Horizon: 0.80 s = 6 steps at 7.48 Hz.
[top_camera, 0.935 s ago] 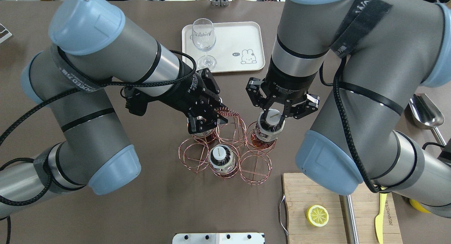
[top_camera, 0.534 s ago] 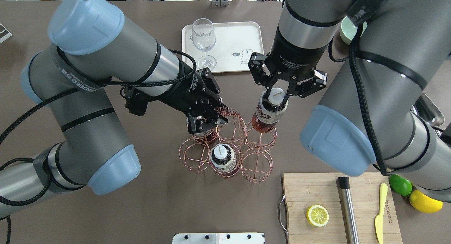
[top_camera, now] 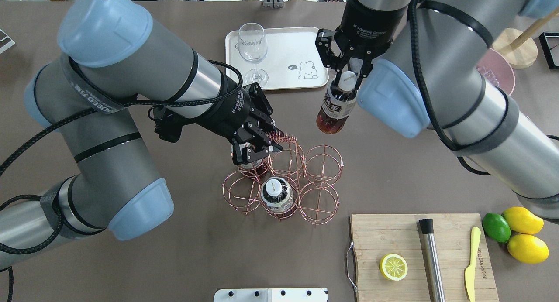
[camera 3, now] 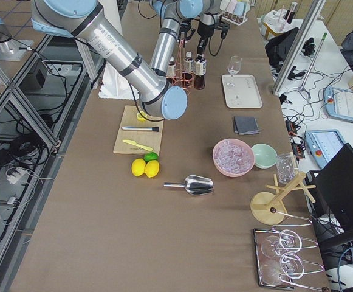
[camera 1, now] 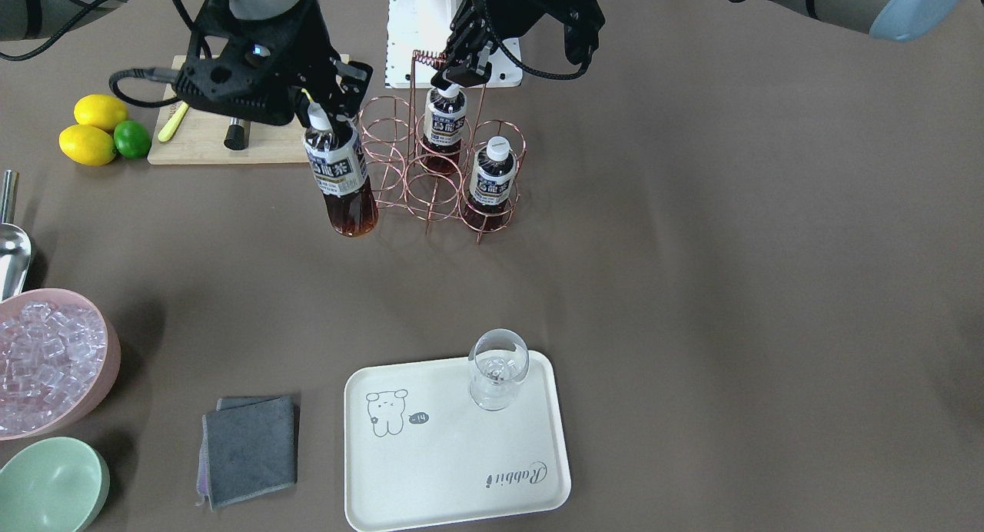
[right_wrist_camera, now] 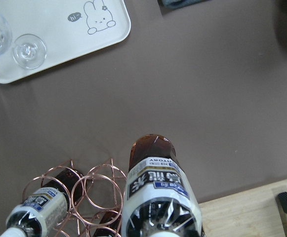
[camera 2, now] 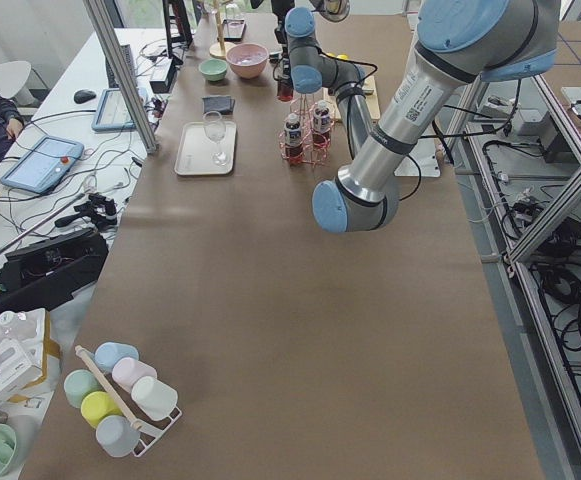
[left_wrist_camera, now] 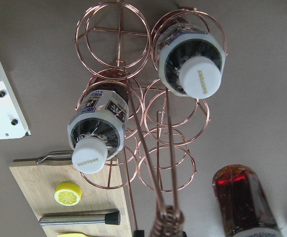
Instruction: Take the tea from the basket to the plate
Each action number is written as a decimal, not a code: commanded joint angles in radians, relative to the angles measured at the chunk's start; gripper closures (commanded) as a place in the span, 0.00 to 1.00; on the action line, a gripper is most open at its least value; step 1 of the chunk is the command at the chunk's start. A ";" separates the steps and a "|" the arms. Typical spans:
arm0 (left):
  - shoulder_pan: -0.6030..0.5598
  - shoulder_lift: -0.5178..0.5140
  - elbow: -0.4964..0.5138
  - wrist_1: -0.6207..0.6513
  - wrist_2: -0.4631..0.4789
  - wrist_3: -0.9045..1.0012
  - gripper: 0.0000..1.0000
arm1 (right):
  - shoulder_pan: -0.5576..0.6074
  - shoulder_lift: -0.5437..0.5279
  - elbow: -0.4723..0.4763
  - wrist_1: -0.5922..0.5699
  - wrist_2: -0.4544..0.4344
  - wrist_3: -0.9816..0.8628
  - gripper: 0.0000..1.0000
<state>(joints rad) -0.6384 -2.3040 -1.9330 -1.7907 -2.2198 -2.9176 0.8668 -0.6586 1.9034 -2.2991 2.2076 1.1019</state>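
Right pincer (top_camera: 348, 75), pinching tea (top_camera: 334, 108) by cap, has carried it clear of basket (top_camera: 288, 162), farther toward plate (top_camera: 297, 44); it hangs over brown desk (top_camera: 196, 232). Left pincer (top_camera: 262, 142) still pinches basket handle.

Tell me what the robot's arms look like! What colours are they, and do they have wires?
The left arm and right arm are thick grey tubes with shiny silver sections and rounded light-blue caps at the joints. Black braided cables run along them, and black straps carry white letters. The left gripper and right gripper are black, with small white writing and two jaws each.
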 commanded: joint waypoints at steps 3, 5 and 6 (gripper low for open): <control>-0.059 -0.008 -0.015 0.005 -0.043 -0.017 1.00 | 0.058 0.110 -0.586 0.488 0.057 -0.059 1.00; -0.081 -0.006 -0.029 0.008 -0.055 -0.018 1.00 | 0.078 0.177 -0.748 0.567 0.047 -0.149 1.00; -0.099 -0.002 -0.044 0.010 -0.061 -0.020 1.00 | 0.083 0.178 -0.765 0.590 0.047 -0.154 1.00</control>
<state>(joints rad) -0.7115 -2.3101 -1.9573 -1.7836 -2.2685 -2.9350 0.9358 -0.4998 1.2162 -1.7710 2.2577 0.9861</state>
